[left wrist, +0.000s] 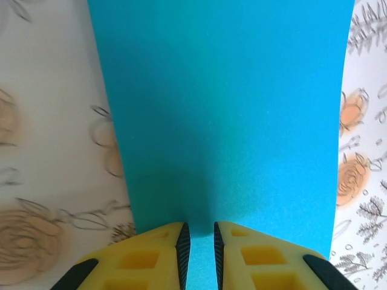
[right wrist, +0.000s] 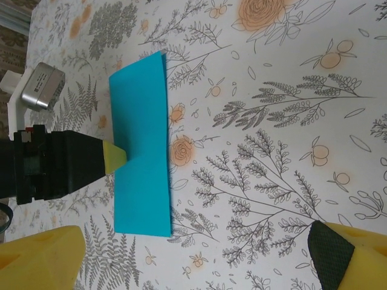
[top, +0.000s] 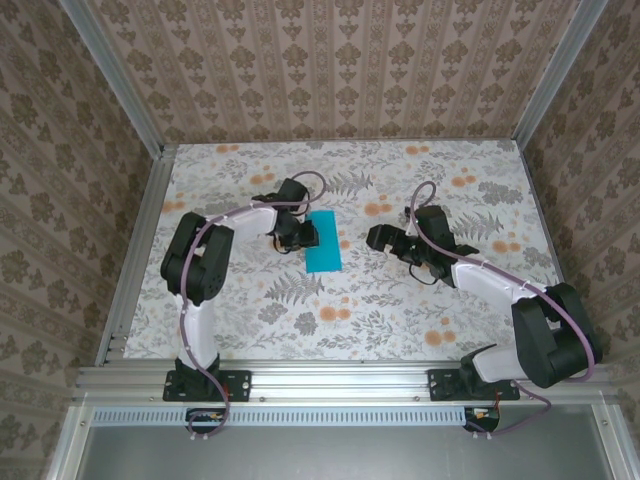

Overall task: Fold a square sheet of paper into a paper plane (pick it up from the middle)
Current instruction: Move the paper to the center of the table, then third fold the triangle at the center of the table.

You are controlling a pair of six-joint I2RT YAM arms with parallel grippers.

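Here, turquoise paper [top: 325, 250] touching left claw [top: 304, 237] tips, right claw [top: 372, 238] apart.

Top external: fixed high above and behind the arm bases [top: 205, 382], tilted down and forward, far enough off to take in the whole table [top: 400, 330] from near edge to far edge. Left wrist: sits just behind the left gripper [left wrist: 198, 232], looking out along its yellow fingers [left wrist: 151, 260] at very close range onto the sheet [left wrist: 224, 109], with a strip of table on either side. Right wrist: behind the right gripper [right wrist: 195, 235], farther off, facing left across the table; it shares the sheet with both other views, and the left gripper's tip with the top view.
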